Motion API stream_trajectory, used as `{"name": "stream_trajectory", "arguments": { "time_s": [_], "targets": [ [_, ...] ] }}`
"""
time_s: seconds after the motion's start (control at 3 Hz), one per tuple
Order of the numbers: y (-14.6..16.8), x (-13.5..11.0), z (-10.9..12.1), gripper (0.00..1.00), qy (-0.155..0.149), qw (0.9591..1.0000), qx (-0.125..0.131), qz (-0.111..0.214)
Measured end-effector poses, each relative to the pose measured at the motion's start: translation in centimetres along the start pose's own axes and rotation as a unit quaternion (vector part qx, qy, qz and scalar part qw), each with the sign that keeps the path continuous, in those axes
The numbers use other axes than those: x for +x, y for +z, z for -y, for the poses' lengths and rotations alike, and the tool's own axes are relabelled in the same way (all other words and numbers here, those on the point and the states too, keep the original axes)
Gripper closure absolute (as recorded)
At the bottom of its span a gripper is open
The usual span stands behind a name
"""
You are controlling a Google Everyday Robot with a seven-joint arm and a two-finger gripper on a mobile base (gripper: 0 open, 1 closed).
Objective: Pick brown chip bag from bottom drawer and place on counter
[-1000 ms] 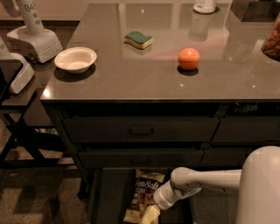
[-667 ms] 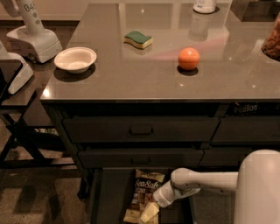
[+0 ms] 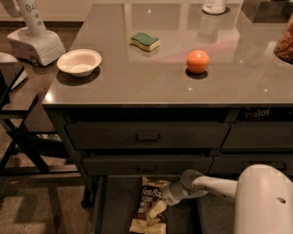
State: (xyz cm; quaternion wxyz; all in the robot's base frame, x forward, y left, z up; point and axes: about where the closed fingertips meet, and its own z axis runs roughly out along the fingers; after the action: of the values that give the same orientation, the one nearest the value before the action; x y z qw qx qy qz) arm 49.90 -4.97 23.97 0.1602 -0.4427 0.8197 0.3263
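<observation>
- The end effector (image 3: 158,208) was down inside the open bottom drawer (image 3: 114,208), at the tip of a pale arm (image 3: 215,185) that reached in from the right, out of a rounded white body (image 3: 263,201).
- It lay over the middle of the brown chip bag (image 3: 149,194) and touched it. Whether it was clenched on the bag or released could not be told.
- The brown chip bag lay flat on the drawer floor directly beneath the end effector. Its lettered upper part showed just up and to the left, and its pale lower edge just below, toward the drawer's front.
- Bare, dark drawer floor stretched to the left of the end effector.
- Right above it were two shut fronts, the middle drawer (image 3: 146,165) and over that the top drawer (image 3: 146,135), each with a handle at its centre.
- The desk (image 3: 137,80) capped the drawers, well above the end effector.
- On the desk an orange (image 3: 198,61) sat high above and a little to the right of the end effector.
- A green and yellow sponge (image 3: 144,41) lay farther up, slightly to the left.
- A white bowl (image 3: 79,61) stood well up and to the left, near the desk's left edge.
- A white device (image 3: 32,39) stood farther left, beyond the bowl.
- Far up and to the right, a jar (image 3: 286,41) was cut off by the frame's edge, and a white container (image 3: 214,5) stood at the desk's far side.
</observation>
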Motion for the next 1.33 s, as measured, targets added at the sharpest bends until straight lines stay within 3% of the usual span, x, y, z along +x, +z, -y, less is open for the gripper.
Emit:
{"name": "stream_trajectory", "arguments": {
  "time_s": [0.67, 1.33],
  "targets": [
    [0.7, -0.2, 1.2, 0.00, 0.000, 0.9998, 0.013, 0.014],
    [2.3, -0.9, 4.8, 0.00, -0.015, 0.9987, 0.043, 0.025]
  ]
}}
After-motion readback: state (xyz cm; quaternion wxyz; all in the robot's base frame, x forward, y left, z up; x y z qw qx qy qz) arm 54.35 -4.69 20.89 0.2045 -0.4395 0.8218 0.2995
